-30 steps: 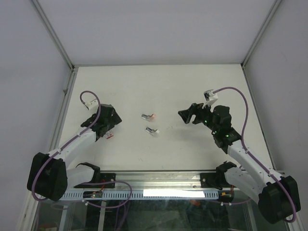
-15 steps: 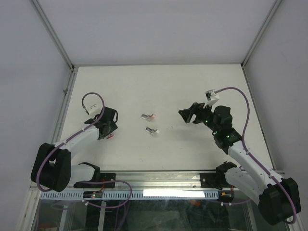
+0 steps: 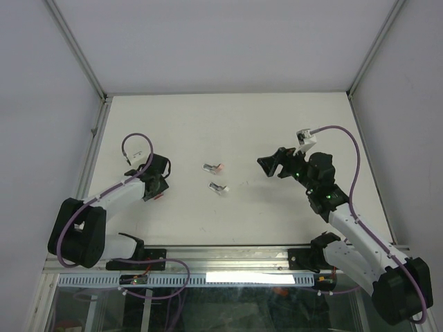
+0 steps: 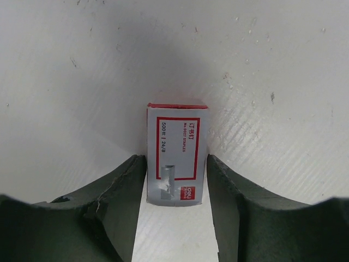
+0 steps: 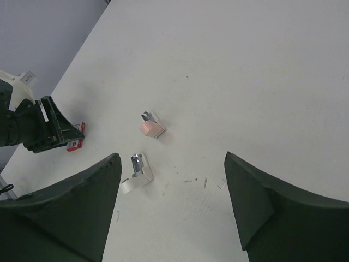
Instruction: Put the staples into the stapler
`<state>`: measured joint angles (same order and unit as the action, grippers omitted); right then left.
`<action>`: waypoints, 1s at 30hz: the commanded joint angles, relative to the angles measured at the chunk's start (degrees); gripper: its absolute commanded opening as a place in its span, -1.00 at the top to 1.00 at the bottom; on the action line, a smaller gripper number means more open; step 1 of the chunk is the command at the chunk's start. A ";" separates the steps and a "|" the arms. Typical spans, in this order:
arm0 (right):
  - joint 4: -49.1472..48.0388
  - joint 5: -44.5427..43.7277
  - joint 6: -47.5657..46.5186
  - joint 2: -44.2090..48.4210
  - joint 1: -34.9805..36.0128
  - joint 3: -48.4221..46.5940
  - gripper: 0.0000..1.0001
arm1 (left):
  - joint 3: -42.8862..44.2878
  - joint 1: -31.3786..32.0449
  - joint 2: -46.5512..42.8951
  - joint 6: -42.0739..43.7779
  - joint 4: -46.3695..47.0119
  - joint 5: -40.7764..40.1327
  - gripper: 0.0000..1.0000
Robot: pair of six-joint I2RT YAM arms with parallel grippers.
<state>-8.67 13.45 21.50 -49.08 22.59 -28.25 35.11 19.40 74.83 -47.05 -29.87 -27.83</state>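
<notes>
Close to the arm bases, L gripper is down on the table. Its two fingers press on the long sides of the little red-and-white box. That looks like a grasp on the box. The box lies flat, not lifted yet.

Step in hand, I think: get hold of the box so the staples can come out. No loose staples show anywhere. They're prob inside the box, but I can't tell.

A bit further, mid table, lies a small white stapler w/ a shiny metal bit. Just past it lies another stapler, pink top, white bottom, well apart from both grippers.

R gripper hangs over the right side, jaws wide, nothing in them.

Nxt move, my guess: lift the box w/o squashing it and bring it to the middle. R prob has to help open it. The box is thin, so it could slip or tip.

Count: 2 grippers, 1 box, 2 staplers, 0 staples seen.
</notes>
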 commanded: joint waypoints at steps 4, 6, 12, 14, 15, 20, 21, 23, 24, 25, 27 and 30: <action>-1.17 -0.63 0.60 1.96 -0.31 0.11 -0.57 | 0.37 -0.84 2.73 2.61 2.60 2.09 0.00; -1.11 -0.70 0.61 2.05 -0.34 0.12 -0.57 | 0.61 -0.96 3.49 3.04 2.70 2.70 0.04; -0.88 0.26 0.58 2.06 -0.34 -0.35 -0.58 | 1.23 -0.38 2.62 7.86 4.10 6.60 0.24; -0.21 0.89 0.58 1.93 -0.35 -0.94 -0.57 | 1.82 1.83 1.06 10.86 4.90 8.37 0.24; -0.01 1.34 0.59 1.82 -0.33 -1.25 -0.57 | 2.28 3.49 0.20 12.12 5.10 8.75 0.24; 2.78 3.42 0.80 0.29 -0.35 -3.70 -0.57 | 5.21 10.90 -3.40 18.13 7.34 15.03 0.27; 3.74 3.74 1.08 -0.31 -0.35 -4.40 -0.57 | 5.68 12.32 -4.12 20.10 8.04 16.64 0.27; 7.01 5.62 1.87 -2.30 -0.28 -6.78 -0.57 | 6.63 15.22 -5.10 22.99 9.13 19.87 0.26; 8.88 6.98 2.57 -3.53 -0.32 -8.32 -0.57 | 7.27 16.70 -5.17 24.36 9.54 21.55 0.26; 10.67 8.62 3.45 -4.97 -0.34 -9.72 -0.56 | 7.71 18.38 -5.17 25.79 9.90 22.85 0.26; 13.18 13.33 5.15 -7.89 -0.27 -12.28 -0.54 | 8.70 21.34 -4.53 28.15 10.39 24.02 0.27; 13.34 18.61 7.68 -10.74 -0.31 -13.65 -0.51 | 9.91 24.97 -3.07 30.85 11.21 25.75 0.27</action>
<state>2.50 22.63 24.93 -57.08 22.48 -37.71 42.13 40.66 71.31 -22.94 -22.28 -7.66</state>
